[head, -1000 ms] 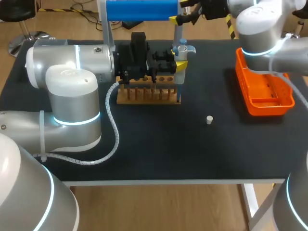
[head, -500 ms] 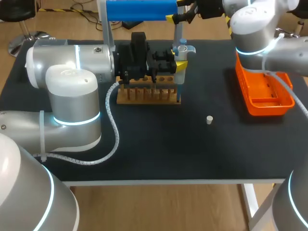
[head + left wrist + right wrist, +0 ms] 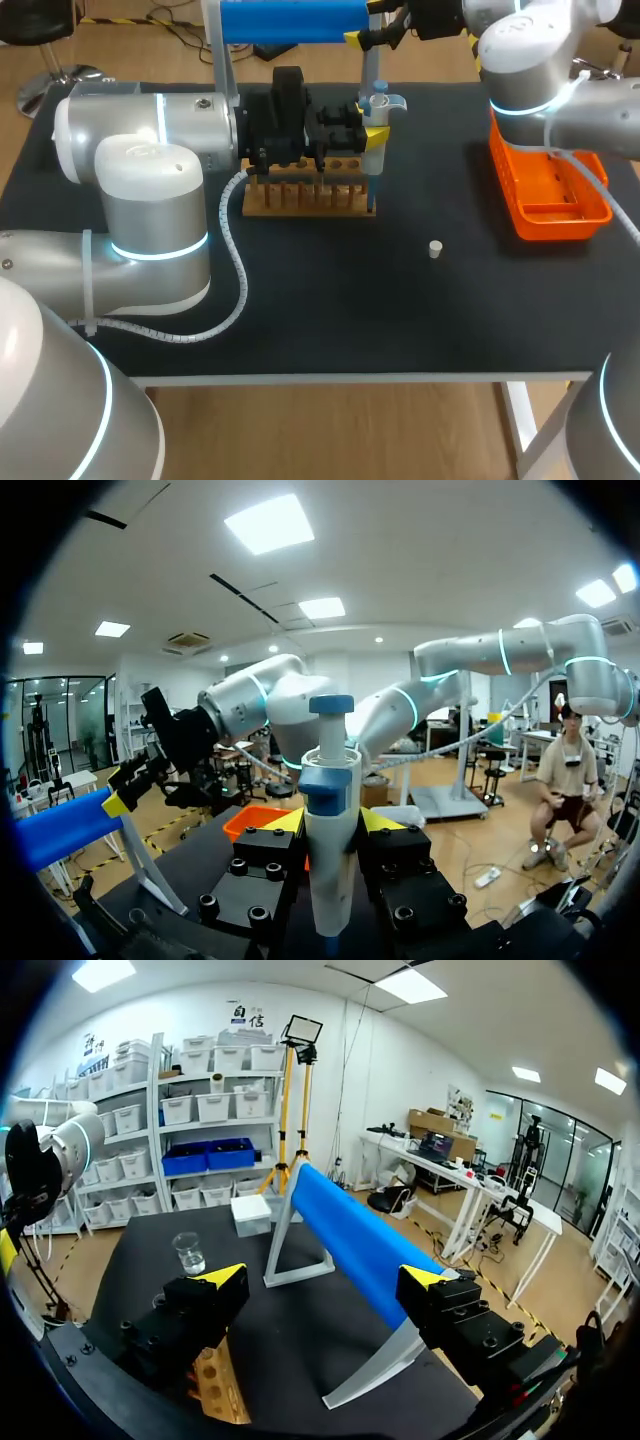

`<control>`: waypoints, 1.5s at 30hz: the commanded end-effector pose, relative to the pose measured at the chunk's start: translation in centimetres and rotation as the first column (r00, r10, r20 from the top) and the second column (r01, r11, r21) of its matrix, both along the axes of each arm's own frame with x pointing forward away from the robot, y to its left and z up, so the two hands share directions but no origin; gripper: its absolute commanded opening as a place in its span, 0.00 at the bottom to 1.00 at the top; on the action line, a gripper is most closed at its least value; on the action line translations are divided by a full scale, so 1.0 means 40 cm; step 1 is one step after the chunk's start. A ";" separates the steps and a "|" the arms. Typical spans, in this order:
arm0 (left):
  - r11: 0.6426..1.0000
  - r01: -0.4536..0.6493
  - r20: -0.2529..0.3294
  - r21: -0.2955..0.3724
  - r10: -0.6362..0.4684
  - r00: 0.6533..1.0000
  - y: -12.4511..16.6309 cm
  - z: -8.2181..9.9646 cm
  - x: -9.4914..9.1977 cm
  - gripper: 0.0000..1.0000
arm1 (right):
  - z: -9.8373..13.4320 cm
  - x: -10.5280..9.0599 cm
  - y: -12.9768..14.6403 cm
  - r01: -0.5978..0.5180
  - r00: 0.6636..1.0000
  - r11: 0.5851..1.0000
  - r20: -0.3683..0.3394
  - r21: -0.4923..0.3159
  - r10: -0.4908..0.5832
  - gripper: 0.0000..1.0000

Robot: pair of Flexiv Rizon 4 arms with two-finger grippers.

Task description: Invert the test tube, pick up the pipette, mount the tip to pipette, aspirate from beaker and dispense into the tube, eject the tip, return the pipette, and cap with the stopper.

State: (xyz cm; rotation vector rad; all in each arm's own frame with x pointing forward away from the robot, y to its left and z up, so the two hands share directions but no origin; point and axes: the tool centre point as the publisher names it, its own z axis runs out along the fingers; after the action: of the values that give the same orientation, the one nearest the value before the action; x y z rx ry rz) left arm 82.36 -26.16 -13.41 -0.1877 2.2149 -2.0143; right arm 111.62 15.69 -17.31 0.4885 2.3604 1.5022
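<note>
A black bench (image 3: 330, 310) is seen from above, with two silver robot arms over it. The left gripper (image 3: 332, 825) is clamped on a white and blue pipette (image 3: 376, 108). The pipette stands upright between the yellow-tipped fingers, with its plunger end rising above them. A wooden rack (image 3: 310, 198) sits just under this gripper. The pipette's thin lower end hangs down beside the end of the rack that is nearer the right arm.

The right gripper (image 3: 325, 1278) is over the far side of the bench, with its fingers spread wide apart and nothing between them. A blue cylinder (image 3: 350, 1230) on a white stand lies just ahead of it. A small glass beaker (image 3: 188, 1253) stands further ahead of the right gripper, off to one finger's side, and a white box (image 3: 250, 1215) sits near the beaker.

A small white stopper (image 3: 435, 249) lies alone on the bench. It is well apart from both grippers and nearer the robot's side than the left gripper. An orange basket (image 3: 548, 200) rests beneath the right arm, well away from the left gripper.
</note>
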 end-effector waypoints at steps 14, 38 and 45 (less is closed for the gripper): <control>0.992 -0.102 -0.001 0.071 0.102 0.995 0.179 0.059 0.005 0.00 | 0.001 0.002 -0.002 -0.004 1.000 1.000 -0.003 -0.001 0.004 1.00; 0.902 -0.382 -0.090 0.201 0.405 0.910 0.604 0.094 0.166 0.00 | 0.001 0.002 -0.002 -0.004 1.000 1.000 -0.003 -0.001 0.004 1.00; 0.890 -0.398 -0.079 0.222 0.423 0.902 0.639 0.107 0.260 0.00 | 0.001 0.002 -0.002 -0.004 1.000 1.000 -0.003 -0.001 0.004 1.00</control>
State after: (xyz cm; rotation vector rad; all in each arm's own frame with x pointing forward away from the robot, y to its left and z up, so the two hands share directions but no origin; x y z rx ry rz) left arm 91.52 -1.00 -9.63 -0.7269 2.1245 -1.5934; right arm 111.65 15.70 -17.36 0.4876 2.3589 1.5044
